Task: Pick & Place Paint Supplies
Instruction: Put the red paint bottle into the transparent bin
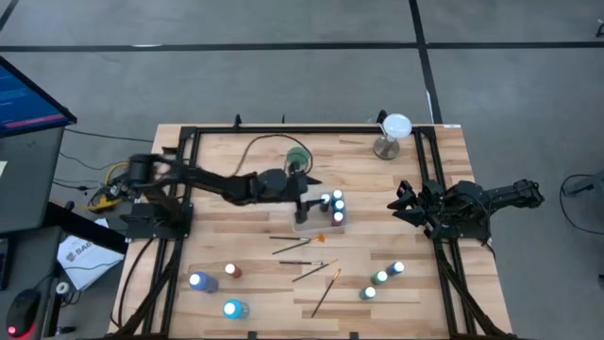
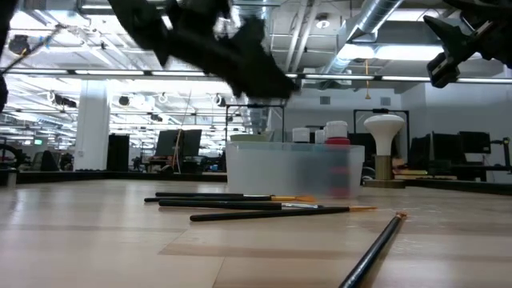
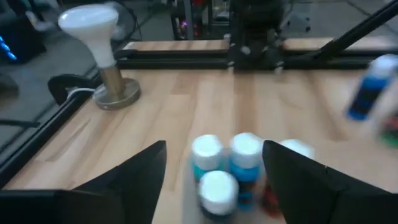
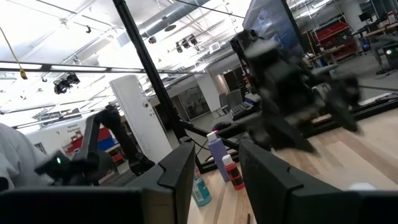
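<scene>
Brushes (image 2: pixel 240 204) untouched, tray (image 1: pixel 318 225) part-filled: sorting judged under half done.

Nearest the low camera, four or so brushes lie loose on the table (image 1: pixel 236 161) in front of the clear tray. About four capped bottles (image 1: pixel 332 203) stand inside the tray. Six more remain outside: three at front left (image 1: pixel 215 281), three at front right (image 1: pixel 382 277). Left gripper (image 1: pixel 300 196) hangs over the tray's left end, fingers (image 3: pixel 134 171) spread apart with nothing between them, the tray bottles directly ahead in its wrist view. Right gripper (image 1: pixel 404 203) waits at the table's right edge, fingers parted and empty, well apart from every supply. A white lamp (image 1: pixel 392 132) stands at the far edge.
</scene>
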Robot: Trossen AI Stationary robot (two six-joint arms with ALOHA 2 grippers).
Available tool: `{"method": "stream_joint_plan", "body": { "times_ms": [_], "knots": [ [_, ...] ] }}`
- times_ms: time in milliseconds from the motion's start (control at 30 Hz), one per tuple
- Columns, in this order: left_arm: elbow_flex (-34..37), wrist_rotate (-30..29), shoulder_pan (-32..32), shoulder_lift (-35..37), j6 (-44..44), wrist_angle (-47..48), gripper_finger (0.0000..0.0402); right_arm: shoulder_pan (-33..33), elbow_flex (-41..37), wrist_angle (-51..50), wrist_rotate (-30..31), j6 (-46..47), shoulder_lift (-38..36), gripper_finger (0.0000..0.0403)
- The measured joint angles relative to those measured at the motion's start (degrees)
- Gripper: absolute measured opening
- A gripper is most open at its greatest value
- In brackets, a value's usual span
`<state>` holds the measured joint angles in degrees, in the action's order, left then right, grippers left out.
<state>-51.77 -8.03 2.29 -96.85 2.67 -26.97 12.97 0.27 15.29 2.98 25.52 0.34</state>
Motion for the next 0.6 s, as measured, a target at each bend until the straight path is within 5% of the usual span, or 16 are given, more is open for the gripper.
{"method": "stream_joint_plan", "body": {
  "times_ms": [300, 600],
  "knots": [
    [0.0, 3.2, -15.2, 27.1, -1.5, 30.7, 0.0274, 0.0, 0.0, 0.0, 0.0, 0.0, 0.0, 0.0122],
    [0.0, 2.1, -33.6, 37.2, -2.3, 49.2, 0.0274, 0.0, 0.0, 0.0, 0.0, 0.0, 0.0, 0.0122]
  ]
}}
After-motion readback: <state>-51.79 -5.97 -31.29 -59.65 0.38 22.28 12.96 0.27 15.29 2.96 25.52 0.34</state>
